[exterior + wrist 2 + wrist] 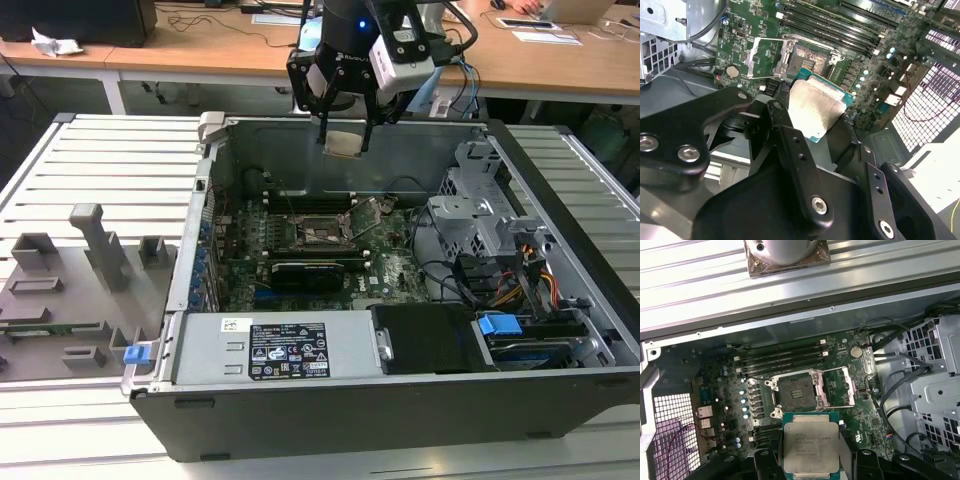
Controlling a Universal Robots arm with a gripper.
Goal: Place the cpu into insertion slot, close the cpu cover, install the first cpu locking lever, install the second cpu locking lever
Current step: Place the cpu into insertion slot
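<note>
Black hand (pixel 346 138) is clasping the flat, square, silver-topped cpu (pixel 811 444), hovering well above the dark square grey-rimmed insertion slot (pixel 796 392), which is lying below, slightly toward the exterior view's left.

We see an open black metal computer case (pixel 330 425) sitting in the middle of the exterior view, on a pale slatted metal table (pixel 120 150). A grey moulded plastic fixture tray (pixel 60 300) lies at the exterior view's left; long wooden desks (pixel 200 55) cross the top.
</note>
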